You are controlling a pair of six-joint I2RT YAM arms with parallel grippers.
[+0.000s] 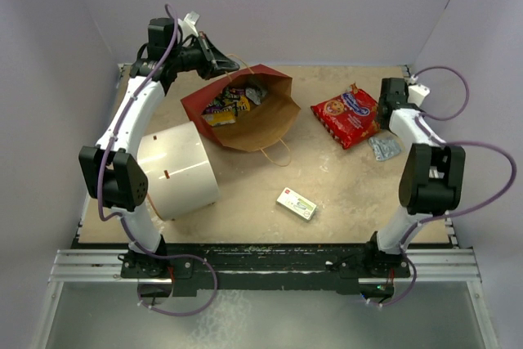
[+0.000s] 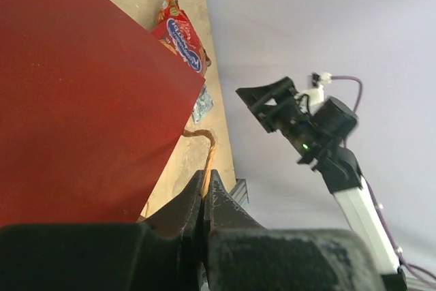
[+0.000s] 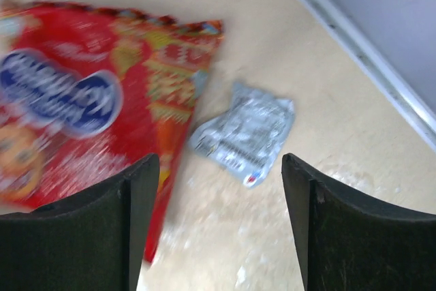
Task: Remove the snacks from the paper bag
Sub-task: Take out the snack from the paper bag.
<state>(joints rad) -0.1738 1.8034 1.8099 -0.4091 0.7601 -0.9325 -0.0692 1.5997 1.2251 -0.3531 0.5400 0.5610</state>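
From my screen, farthest left is the white cylinder (image 1: 176,169), lying on its side just left of the paper bag (image 1: 261,124) and nearer the arm bases. The left gripper (image 2: 206,183) sits at the bag's far-left corner. Its fingers are pressed together, and in the left wrist view the bag's thin twisted handle (image 2: 208,151) runs straight into the pinch, so I read it as holding the paper bag by that handle.

The bag itself sits at the middle of the table, red outside, with its brown inside open to the overhead camera and its other handle lying loose on the table at its near edge. Several snacks (image 1: 233,102) are piled inside it, toward its far-left end: small dark, yellow and pale wrappers that I cannot tell apart from here.

Near and right of the bag, well apart from it, lies a small flat white-and-green box (image 1: 297,203). Right of the bag, out on the table, lies the red cookie bag (image 1: 347,114) with the blue logo. A small silver packet (image 1: 384,148) lies just in front of the cookie bag's right corner.

The right gripper (image 3: 219,161) hangs over those two, farthest from the paper bag. Its fingers are spread wide and nothing is between them.
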